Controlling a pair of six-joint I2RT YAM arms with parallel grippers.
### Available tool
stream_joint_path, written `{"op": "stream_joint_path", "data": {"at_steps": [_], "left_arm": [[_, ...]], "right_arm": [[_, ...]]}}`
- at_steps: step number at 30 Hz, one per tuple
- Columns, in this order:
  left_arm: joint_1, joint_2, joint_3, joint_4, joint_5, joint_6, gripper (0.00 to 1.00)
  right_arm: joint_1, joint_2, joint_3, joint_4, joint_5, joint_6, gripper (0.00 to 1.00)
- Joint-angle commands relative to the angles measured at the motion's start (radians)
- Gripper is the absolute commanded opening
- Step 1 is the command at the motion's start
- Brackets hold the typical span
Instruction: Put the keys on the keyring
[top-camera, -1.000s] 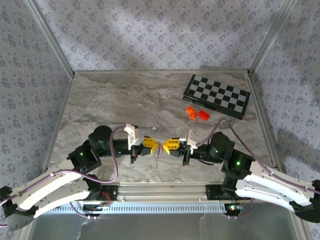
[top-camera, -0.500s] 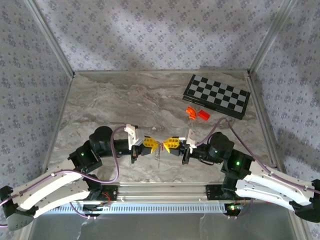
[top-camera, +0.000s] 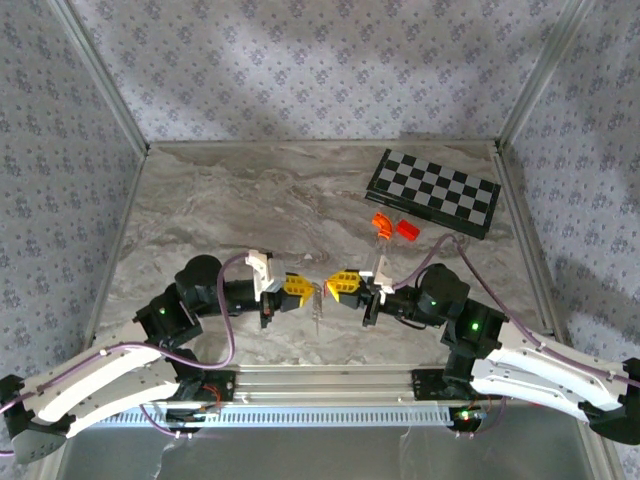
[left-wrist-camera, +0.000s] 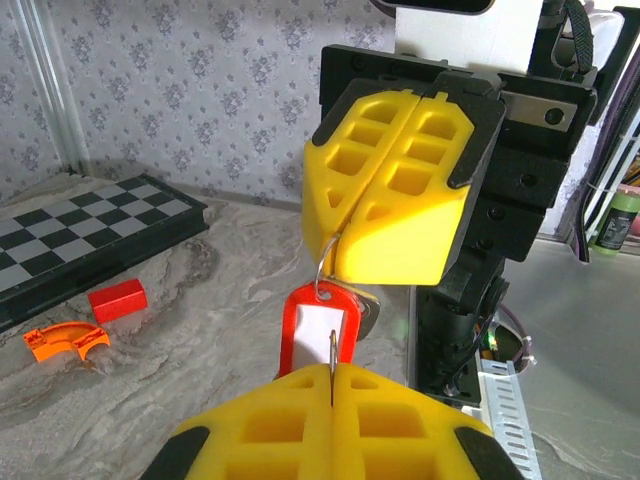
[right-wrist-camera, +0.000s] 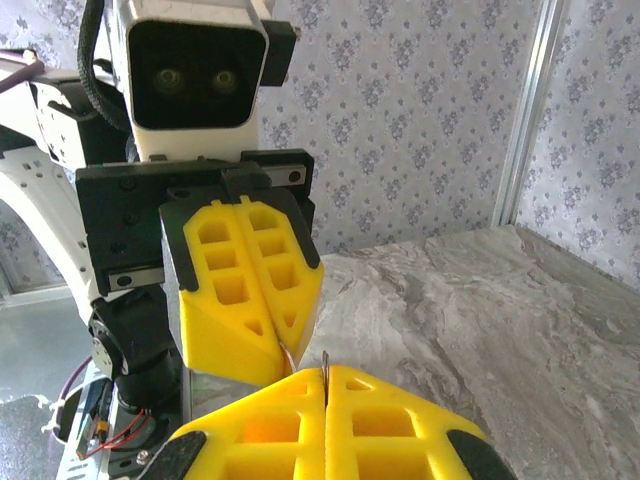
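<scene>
**Inventory, as I read it from the remote station**

1. Grey marble-patterned desk (top-camera: 220, 220). It takes up the middle of the overhead view and is walled with floral-print panels.
2. Two white-and-black arms. The left arm (top-camera: 110, 370) enters from the lower left and the right arm (top-camera: 540, 370) from the lower right. Both bend inward to meet at lower centre.
3. Folded black-and-white chequered board (top-camera: 432, 192). It lies flat on the desk at upper right.
4. Left claw (top-camera: 306, 290), with yellow ribbed fingers. I see the fingers pressed together, with a thin metal sliver (left-wrist-camera: 332, 352) pinched upright in the seam. I cannot tell which item the sliver belongs to.
5. Right claw (top-camera: 331, 287), also yellow, tip to tip with the left claw and just apart from it. It is clamped together on the keyring.
6. Red rectangular block (top-camera: 406, 229). It sits on the desk just below the board.
7. Orange curved plastic piece (top-camera: 380, 224), just left of the red block.
8. The keys (left-wrist-camera: 305, 335), a small silvery metal key behind a red plastic tag with a white insert. They hang in the air between the two claws, at the centre of the left wrist view. They are off the desk and threaded on the keyring.
9. The keyring (left-wrist-camera: 324, 268), a thin pale wire loop. It runs from the right claw's seam down through the tag's top hole.
</scene>
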Motion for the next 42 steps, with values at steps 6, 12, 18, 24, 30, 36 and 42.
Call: {"op": "stream_joint_path", "data": {"at_steps": [6,12,18,24,30,36,42], "left_arm": [[-0.006,-0.011,0.002,0.082,-0.002,-0.01,0.0],[-0.006,-0.009,0.0,0.088,-0.006,-0.009,0.0],[-0.006,-0.008,-0.007,0.095,-0.023,-0.007,0.0],[-0.006,-0.003,-0.004,0.086,-0.048,-0.003,0.0],[-0.006,-0.009,-0.012,0.097,-0.057,-0.004,0.0],[-0.006,-0.012,-0.014,0.106,-0.056,-0.009,0.0],[-0.006,-0.015,-0.019,0.117,-0.053,-0.012,0.0]], "right_arm": [[0.006,0.003,-0.008,0.075,0.015,0.032,0.0],[0.007,0.025,-0.002,0.066,-0.002,0.03,0.0],[0.009,0.025,0.002,0.056,-0.002,0.028,0.0],[0.017,0.022,-0.005,0.054,0.017,0.027,0.0],[0.02,0.025,-0.005,0.05,0.016,0.029,0.0],[0.022,0.024,-0.007,0.042,0.021,0.027,0.0],[0.027,0.025,-0.009,0.042,0.049,0.022,0.0]]}}
